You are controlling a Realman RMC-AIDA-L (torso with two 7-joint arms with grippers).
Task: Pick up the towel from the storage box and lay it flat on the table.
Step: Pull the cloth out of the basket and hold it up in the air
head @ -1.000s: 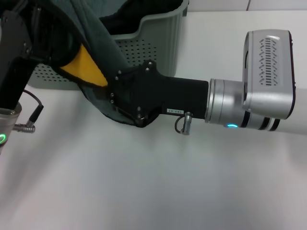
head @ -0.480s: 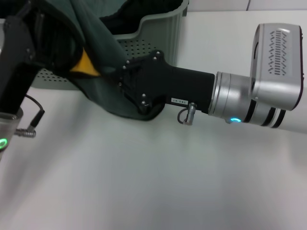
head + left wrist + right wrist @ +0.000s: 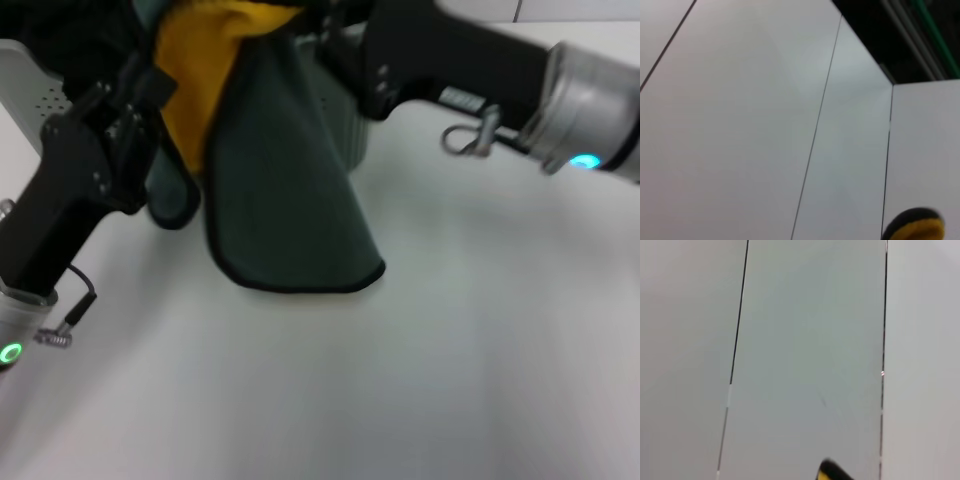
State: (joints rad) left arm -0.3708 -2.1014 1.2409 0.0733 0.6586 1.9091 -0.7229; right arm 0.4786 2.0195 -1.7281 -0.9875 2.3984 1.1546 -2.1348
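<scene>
- Since 0.5 s ago, the towel (image 3: 285, 200) has been raised clear of the storage box (image 3: 352, 130) and now hangs unfolding in front of it, teal face outward.
- It is judged to be held high by the right gripper alone so it can spread before being lowered onto the table (image 3: 450, 350).
- The left gripper (image 3: 135, 75) and the right gripper (image 3: 335, 20) are placed at the towel's top edge; the cloth hangs between and below them.
- Finger closure cannot be told for the left gripper; the right gripper is closed.

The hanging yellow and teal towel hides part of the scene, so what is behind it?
A strip of the sage-green plastic storage box shows past the yellow and teal towel; the rest of the box is covered.
</scene>
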